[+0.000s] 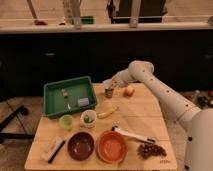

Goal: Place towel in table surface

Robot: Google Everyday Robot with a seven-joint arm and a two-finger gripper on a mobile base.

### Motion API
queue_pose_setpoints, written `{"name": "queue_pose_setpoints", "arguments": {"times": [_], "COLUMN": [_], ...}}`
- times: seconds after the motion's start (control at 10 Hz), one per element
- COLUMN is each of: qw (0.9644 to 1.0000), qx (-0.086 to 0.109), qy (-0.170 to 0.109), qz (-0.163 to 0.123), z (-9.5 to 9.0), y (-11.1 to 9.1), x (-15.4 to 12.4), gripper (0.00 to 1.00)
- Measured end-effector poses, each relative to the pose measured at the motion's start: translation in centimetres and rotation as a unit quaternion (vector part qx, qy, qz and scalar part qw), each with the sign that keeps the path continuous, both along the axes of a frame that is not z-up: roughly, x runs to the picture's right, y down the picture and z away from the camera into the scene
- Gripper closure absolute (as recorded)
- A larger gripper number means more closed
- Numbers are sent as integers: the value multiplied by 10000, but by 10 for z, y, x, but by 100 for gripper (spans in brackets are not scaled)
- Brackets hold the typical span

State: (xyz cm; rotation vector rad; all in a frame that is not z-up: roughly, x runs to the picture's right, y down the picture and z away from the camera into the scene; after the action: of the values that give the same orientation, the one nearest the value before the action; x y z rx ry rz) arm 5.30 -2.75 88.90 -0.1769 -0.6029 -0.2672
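Note:
A small pale grey folded cloth (83,102), which looks like the towel, lies in the green tray (52,101) near its right front corner. My gripper (107,85) is at the back middle of the wooden table (150,117), just right of the tray. It hangs right above a small grey cup (108,93). The gripper is apart from the cloth, which lies to its lower left.
The tray also holds a small utensil (66,96). On the table are an orange fruit (129,90), a banana (107,112), a green cup (66,121), a white cup (88,119), a dark bowl (81,145), an orange bowl (111,146), a white utensil (134,135), grapes (151,150) and a brush (52,148).

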Motion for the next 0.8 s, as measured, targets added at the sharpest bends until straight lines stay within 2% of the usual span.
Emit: {"name": "queue_pose_setpoints", "arguments": {"times": [0.2,0.3,0.8], "qw": [10000,10000,9998], "qx": [24,41,142], "qy": [-42,-51,-100], "qz": [12,14,37], "z": [0,-1,-13], "y": [0,-1,-6], "x": [1,1,4], "gripper": [98,100,100]}}
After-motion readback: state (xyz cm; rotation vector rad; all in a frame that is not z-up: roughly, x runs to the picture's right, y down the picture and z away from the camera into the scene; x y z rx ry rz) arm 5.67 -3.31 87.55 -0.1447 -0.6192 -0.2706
